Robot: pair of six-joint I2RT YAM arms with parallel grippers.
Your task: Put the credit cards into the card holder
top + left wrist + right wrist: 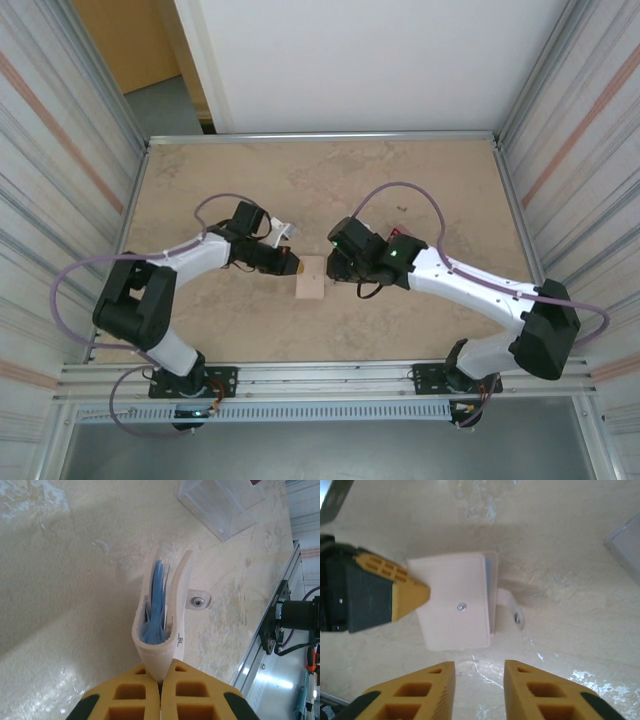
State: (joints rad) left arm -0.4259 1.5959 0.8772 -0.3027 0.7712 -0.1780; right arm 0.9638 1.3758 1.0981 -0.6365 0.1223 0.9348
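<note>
On the beige marbled table (420,190), at centre frame, the card holder (311,279) is folded nearly closed, its fold clamped by the left gripper (160,672). The right gripper (479,675) hovers near it, jaws apart.

1. The left gripper (160,677), pinching the card holder (160,625), blocks its folded end at bottom centre.
2. A clear case (222,502) occupies the upper right.
3. The table (60,580) at left lies free.

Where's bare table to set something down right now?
Free: the table strip along the back rail, and the near strip between the card holder and the front rail. Crowded: centre, where left gripper, right gripper and clear case crowd the holder.
</note>
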